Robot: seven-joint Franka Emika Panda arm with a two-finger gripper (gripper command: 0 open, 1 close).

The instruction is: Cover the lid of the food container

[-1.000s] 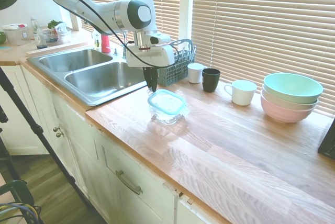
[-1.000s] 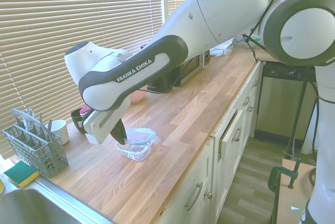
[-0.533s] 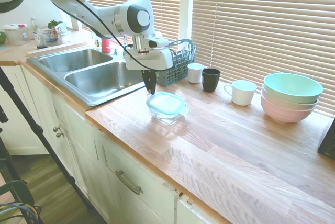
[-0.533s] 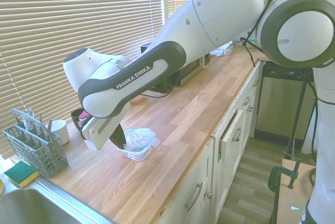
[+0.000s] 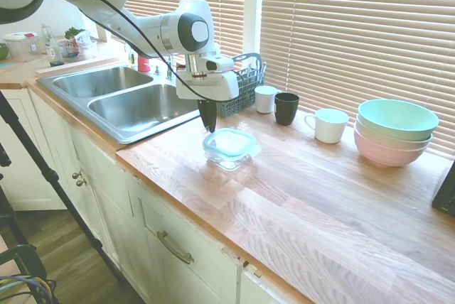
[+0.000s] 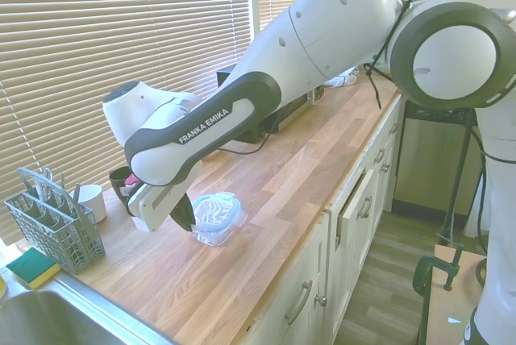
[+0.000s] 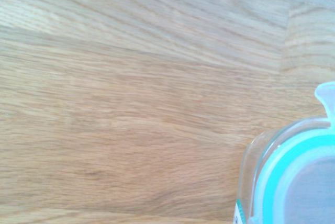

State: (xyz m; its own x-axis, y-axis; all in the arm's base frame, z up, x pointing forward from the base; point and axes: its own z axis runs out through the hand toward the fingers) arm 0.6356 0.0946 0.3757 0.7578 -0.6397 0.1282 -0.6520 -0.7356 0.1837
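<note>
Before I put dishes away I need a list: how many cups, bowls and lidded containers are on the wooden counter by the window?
Cups: 3 (white, dark, white mug)
Bowls: 3, stacked (mint on white on pink)
Food container with lid: 1
Total: 7

Tabletop [image 5: 320,183]: pale wood planks, beside a steel sink [image 5: 135,105].
On it: food container [image 5: 229,156], cutlery basket [image 5: 242,87], white cup [image 5: 266,99], dark cup [image 5: 286,108], white mug [image 5: 330,125], stacked bowls [image 5: 395,132].

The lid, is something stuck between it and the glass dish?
Nothing visible is. The lid already lies on top of the dish, with only bare counter around them. The gripper hangs at the lid's sink-side edge, nothing between them.
</note>
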